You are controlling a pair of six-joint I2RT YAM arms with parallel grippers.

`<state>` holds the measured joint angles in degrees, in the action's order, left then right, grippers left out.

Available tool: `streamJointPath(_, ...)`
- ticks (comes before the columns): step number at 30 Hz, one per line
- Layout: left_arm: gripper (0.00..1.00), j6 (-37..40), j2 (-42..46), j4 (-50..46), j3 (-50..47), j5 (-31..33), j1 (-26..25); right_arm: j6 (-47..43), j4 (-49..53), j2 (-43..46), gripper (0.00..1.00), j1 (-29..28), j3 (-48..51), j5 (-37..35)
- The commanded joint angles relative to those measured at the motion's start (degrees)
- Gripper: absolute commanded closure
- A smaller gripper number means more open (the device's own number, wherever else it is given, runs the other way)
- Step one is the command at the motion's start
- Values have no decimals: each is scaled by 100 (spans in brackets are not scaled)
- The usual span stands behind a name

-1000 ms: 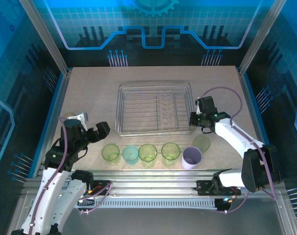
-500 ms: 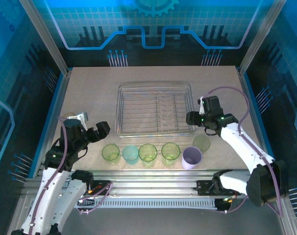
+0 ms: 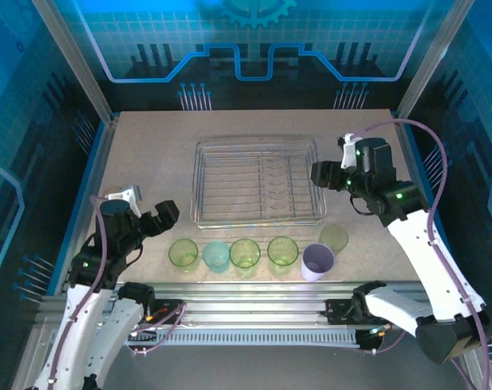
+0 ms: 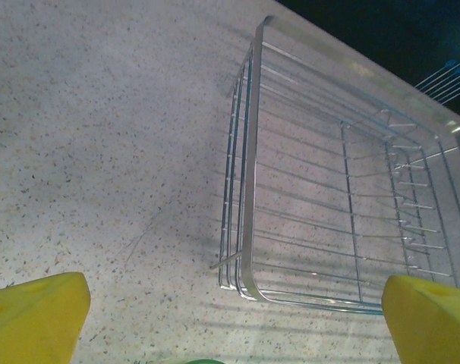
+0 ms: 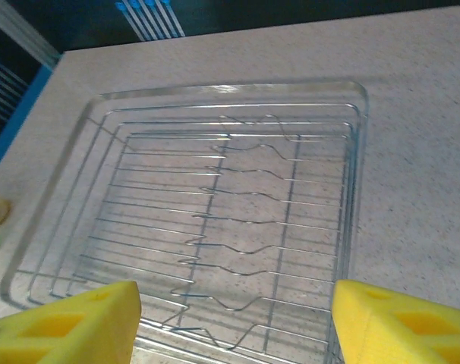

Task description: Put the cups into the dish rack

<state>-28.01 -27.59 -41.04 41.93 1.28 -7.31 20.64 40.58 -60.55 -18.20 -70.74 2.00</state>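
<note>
We held the left gripper [image 4: 234, 317] and right gripper [image 5: 231, 326], jaws parted and empty, beside the dish rack [image 3: 199, 183], ready for the cups [image 3: 245, 253] fronting it.

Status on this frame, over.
Left gripper open, empty, left of cups. Right gripper open, empty, beside dish rack right rim. Rack bare, cups upright on table. Nothing in the way.

The rectangular silver wire dish rack [image 3: 258, 183] is glossy bare metal. The translucent yellow-green tumblers [image 3: 245, 253] look smooth plastic. The speckled beige tabletop [image 3: 148, 162] is matt, finely grained.
</note>
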Motion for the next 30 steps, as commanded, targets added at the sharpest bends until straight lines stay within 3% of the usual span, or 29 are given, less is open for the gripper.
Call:
streamJointPath(1,1,-29,250,167,102,77,-33,-235,358,-184,33,-207,-393,603)
streamJointPath(12,1,194,307,193,44,-445,-27,-1120,806,-1138,36,-1755,-794,1426)
streamJointPath(18,1,168,351,160,-78,-416,-29,-1892,1413,-1852,36,-2762,-897,756)
streamJointPath(23,1,191,369,167,-132,-427,-34,-2155,1803,-2357,45,-2930,-1100,1191)
streamJointPath(30,1,229,369,218,-185,-445,-30,-2582,2213,-2969,44,-3374,-1351,743)
